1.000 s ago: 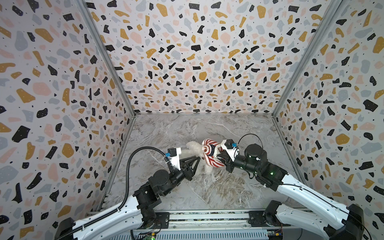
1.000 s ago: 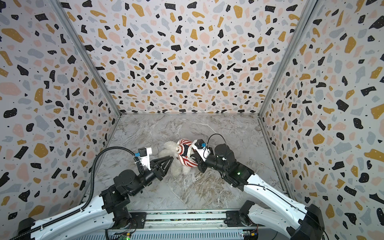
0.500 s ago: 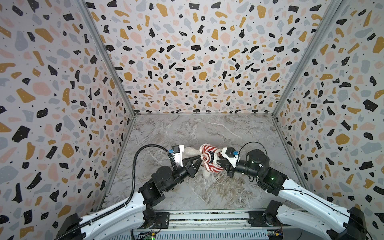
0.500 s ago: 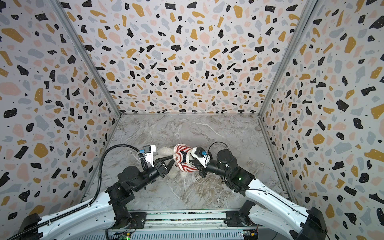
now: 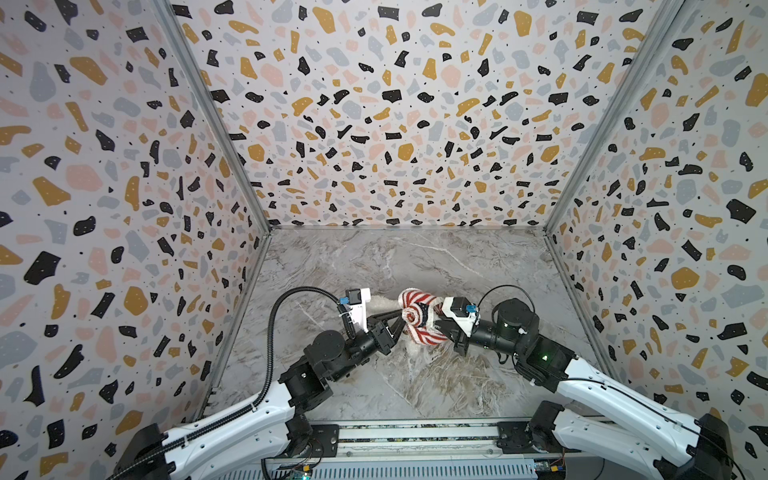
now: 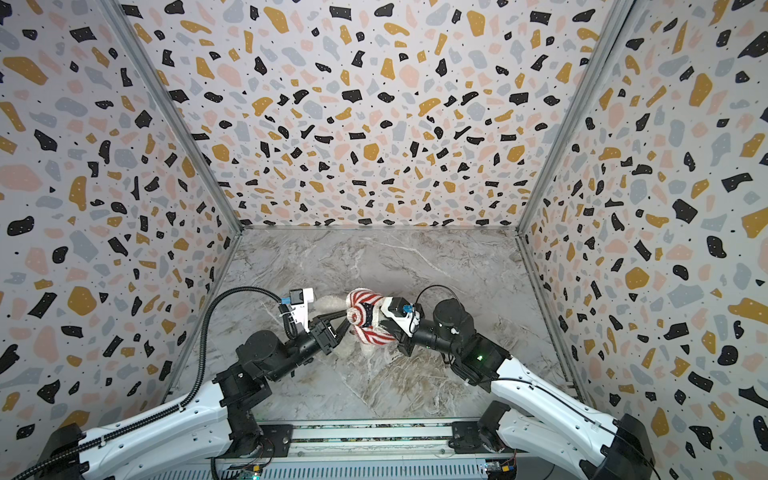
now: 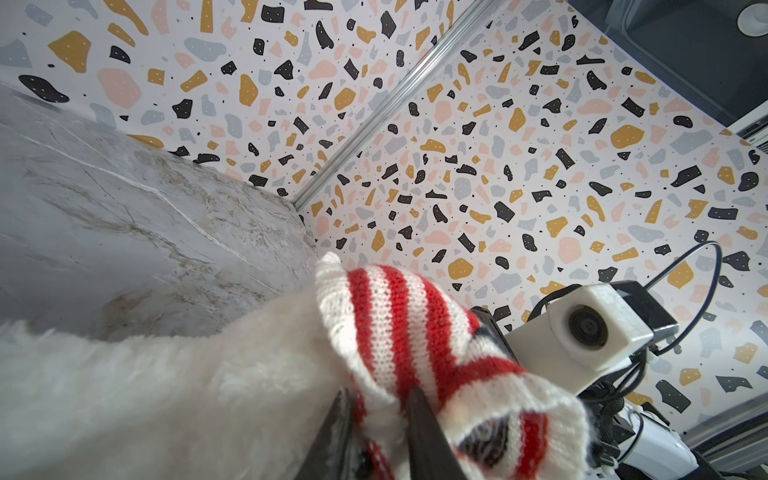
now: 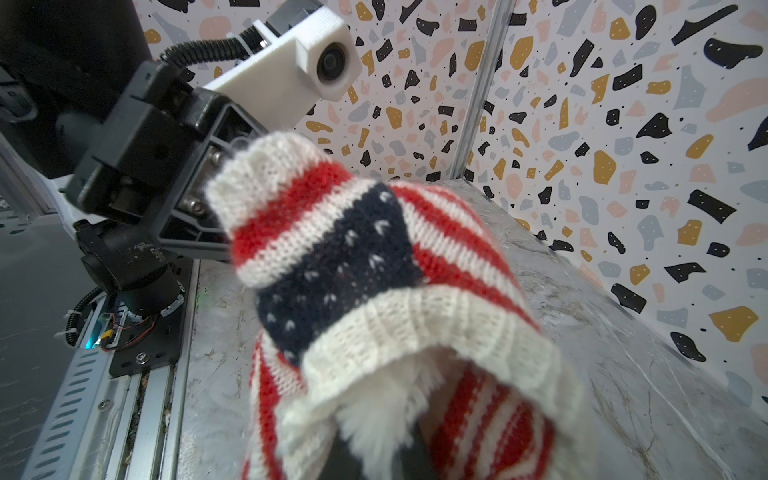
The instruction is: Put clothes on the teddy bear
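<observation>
The teddy bear (image 5: 380,302) is a fluffy white plush, mostly hidden inside a red-and-white striped sweater (image 5: 417,299) with a navy starred patch (image 8: 345,249). Both hang between my grippers near the middle of the floor. In the left wrist view my left gripper (image 7: 376,409) is shut on a fold of the sweater (image 7: 399,316), right beside the bear's fur (image 7: 166,395). In the right wrist view my right gripper (image 8: 378,451) is shut on a tuft of white fur (image 8: 382,399) that sticks out of the sweater's ribbed opening. In both top views the grippers (image 6: 347,320) (image 6: 384,322) face each other across the bundle.
The floor is grey marble (image 5: 415,257), closed in by terrazzo-patterned walls (image 5: 395,124) on three sides. A metal rail (image 5: 415,440) carrying both arm bases runs along the front edge. The right wrist camera (image 7: 590,328) sits close behind the sweater.
My left gripper, open beside the bear a second ago, has moved in and closed on the sweater. The right gripper has kept its grip, and the bundle has shifted slightly.
</observation>
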Action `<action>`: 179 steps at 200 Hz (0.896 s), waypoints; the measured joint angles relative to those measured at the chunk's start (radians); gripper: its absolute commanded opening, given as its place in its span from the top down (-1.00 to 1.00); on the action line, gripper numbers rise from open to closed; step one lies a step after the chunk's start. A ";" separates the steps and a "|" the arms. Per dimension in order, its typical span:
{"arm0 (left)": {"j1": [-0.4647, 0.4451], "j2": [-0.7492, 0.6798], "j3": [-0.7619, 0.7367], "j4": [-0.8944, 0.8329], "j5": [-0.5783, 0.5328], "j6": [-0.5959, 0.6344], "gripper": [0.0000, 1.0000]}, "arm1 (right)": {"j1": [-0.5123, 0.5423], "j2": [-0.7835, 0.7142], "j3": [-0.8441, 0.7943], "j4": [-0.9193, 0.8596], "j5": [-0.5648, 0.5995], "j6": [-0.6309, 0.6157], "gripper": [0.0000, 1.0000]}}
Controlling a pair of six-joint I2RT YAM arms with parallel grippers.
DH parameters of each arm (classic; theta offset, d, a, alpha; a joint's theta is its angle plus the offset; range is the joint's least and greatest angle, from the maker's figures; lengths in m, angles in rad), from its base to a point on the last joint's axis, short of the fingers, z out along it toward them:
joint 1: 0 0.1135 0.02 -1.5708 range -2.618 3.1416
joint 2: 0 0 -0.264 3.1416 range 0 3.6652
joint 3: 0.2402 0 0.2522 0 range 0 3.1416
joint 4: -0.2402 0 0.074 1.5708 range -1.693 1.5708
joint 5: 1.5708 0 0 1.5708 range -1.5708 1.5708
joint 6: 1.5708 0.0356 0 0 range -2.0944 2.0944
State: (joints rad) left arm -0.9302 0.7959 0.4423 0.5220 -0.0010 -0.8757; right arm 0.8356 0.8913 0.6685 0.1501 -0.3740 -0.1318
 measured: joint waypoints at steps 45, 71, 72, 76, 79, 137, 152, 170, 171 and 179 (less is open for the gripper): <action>0.000 -0.013 0.000 -0.010 -0.013 0.009 1.00 | 0.003 -0.024 -0.006 0.000 0.004 -0.006 1.00; 0.000 -0.042 0.002 -0.059 -0.043 0.024 1.00 | 0.005 -0.043 -0.013 -0.003 0.017 -0.009 1.00; 0.000 -0.043 0.002 -0.063 -0.046 0.026 1.00 | 0.005 -0.043 -0.013 -0.003 0.019 -0.009 1.00; 0.000 -0.048 0.003 -0.075 -0.051 0.027 1.00 | 0.005 -0.046 -0.014 -0.005 0.023 -0.009 1.00; 0.000 -0.050 0.003 -0.081 -0.056 0.028 1.00 | 0.005 -0.047 -0.014 -0.006 0.024 -0.009 1.00; 0.028 -0.103 0.011 -0.265 -0.137 0.041 1.00 | 0.005 -0.079 -0.038 -0.009 0.057 -0.010 1.00; 0.034 -0.119 0.011 -0.306 -0.150 0.042 1.00 | 0.006 -0.087 -0.047 -0.008 0.063 -0.011 1.00; 0.043 -0.130 0.011 -0.354 -0.164 0.045 1.00 | 0.006 -0.096 -0.053 -0.009 0.071 -0.012 1.00; 0.043 -0.130 0.011 -0.356 -0.165 0.045 1.00 | 0.006 -0.097 -0.053 -0.009 0.071 -0.012 1.00; 0.048 -0.130 0.011 -0.374 -0.166 0.046 1.00 | 0.007 -0.101 -0.055 -0.009 0.071 -0.013 1.00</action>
State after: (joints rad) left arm -0.8822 0.6659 0.4534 0.1482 -0.1673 -0.8299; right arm 0.8429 0.7898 0.6132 0.1410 -0.3031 -0.1452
